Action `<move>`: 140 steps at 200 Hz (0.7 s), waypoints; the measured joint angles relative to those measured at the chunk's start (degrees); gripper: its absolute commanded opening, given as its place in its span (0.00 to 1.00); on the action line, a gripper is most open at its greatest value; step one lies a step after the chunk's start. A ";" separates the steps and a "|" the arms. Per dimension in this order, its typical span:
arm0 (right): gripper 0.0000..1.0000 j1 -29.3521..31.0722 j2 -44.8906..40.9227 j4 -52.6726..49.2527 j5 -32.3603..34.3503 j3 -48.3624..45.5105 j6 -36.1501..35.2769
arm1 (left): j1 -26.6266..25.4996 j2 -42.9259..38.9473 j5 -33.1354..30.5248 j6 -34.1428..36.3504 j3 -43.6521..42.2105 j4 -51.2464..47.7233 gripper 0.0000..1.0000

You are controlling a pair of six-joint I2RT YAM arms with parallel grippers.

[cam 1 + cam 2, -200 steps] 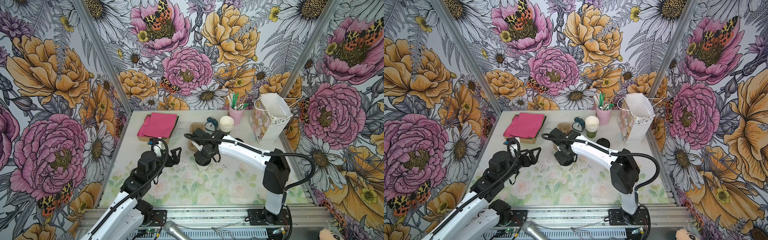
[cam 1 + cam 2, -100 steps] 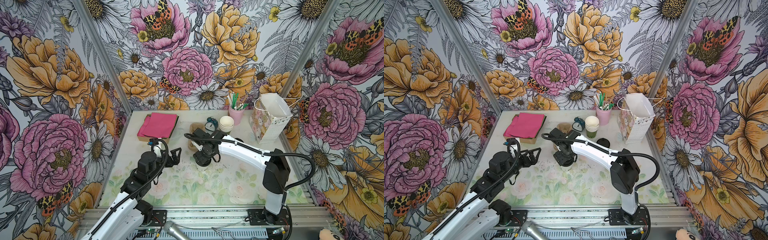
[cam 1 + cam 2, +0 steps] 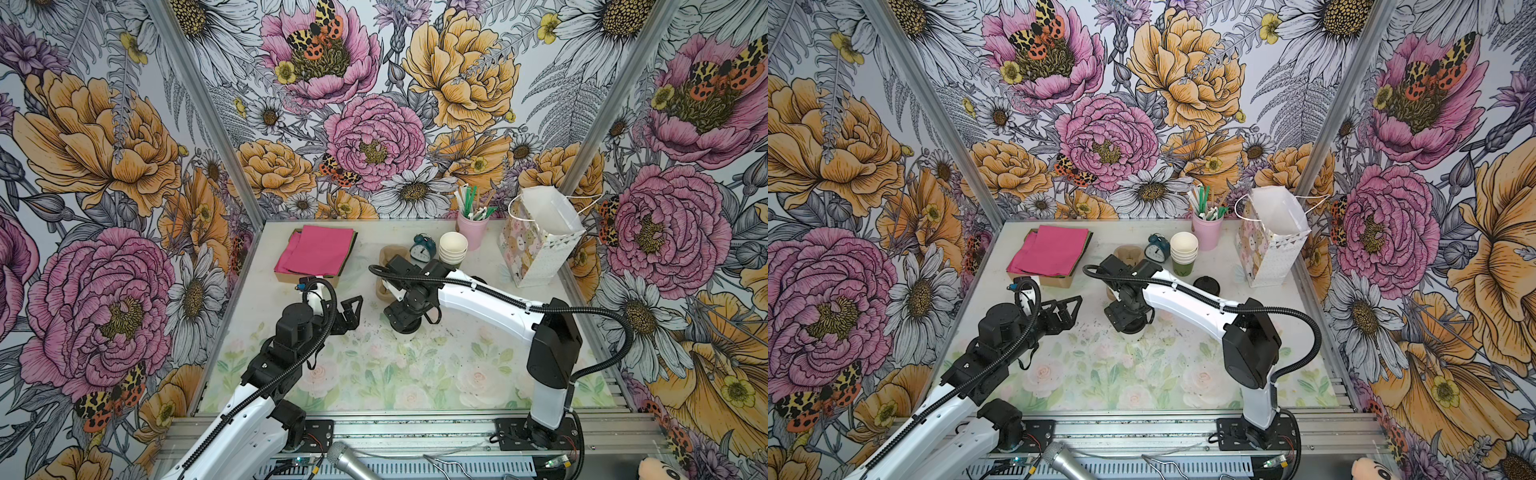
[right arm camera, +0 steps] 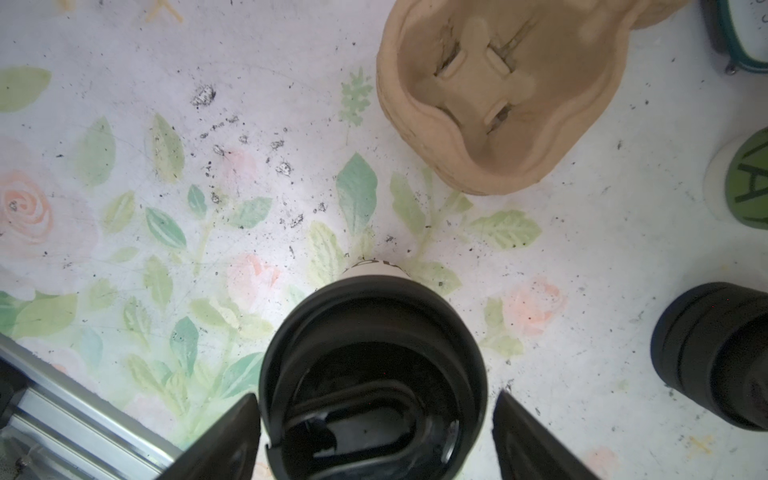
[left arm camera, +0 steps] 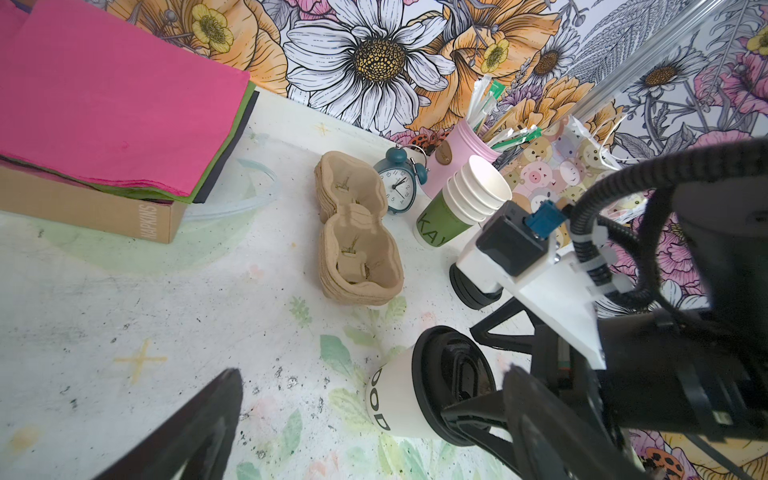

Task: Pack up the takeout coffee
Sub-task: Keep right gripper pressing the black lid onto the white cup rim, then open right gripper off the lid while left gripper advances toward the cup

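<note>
The takeout coffee (image 5: pixel 390 401), a white paper cup with a black lid (image 4: pixel 374 365), stands upright on the floral table (image 3: pixel 374 374). In both top views it is almost wholly hidden beneath my right gripper (image 3: pixel 405 326) (image 3: pixel 1130 323). That gripper (image 4: pixel 374 440) hangs straight over it, open, one finger on either side of the lid. A thin gap shows on one side. My left gripper (image 3: pixel 351 307) (image 5: pixel 372 372) is open and empty, a short way left of the cup and pointing toward it.
A brown pulp cup carrier (image 3: pixel 388 266) lies just behind the cup. An alarm clock (image 3: pixel 424 247), nested paper cups (image 3: pixel 453 249), a pink straw cup (image 3: pixel 471 228) and a pile of black lids (image 3: pixel 1206 284) stand nearby. The gift bag (image 3: pixel 536 245) is back right, the napkin box (image 3: pixel 316 253) back left.
Both arms stay where they were. The right gripper's jaws have spread wider around the lidded cup.
</note>
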 measured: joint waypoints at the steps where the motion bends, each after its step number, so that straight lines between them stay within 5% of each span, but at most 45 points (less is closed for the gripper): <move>1: 0.91 0.00 0.00 0.00 0.00 0.00 0.02 | -0.02 0.00 0.00 0.00 0.00 0.00 0.99; 75: 1.00 -1.16 -6.40 0.92 -0.42 1.29 0.00 | -0.02 0.00 0.70 0.02 0.00 0.17 0.99; 140: 0.99 -10.38 -19.04 6.16 -1.36 -6.80 0.98 | -0.11 11.80 13.25 -0.61 3.89 1.55 0.93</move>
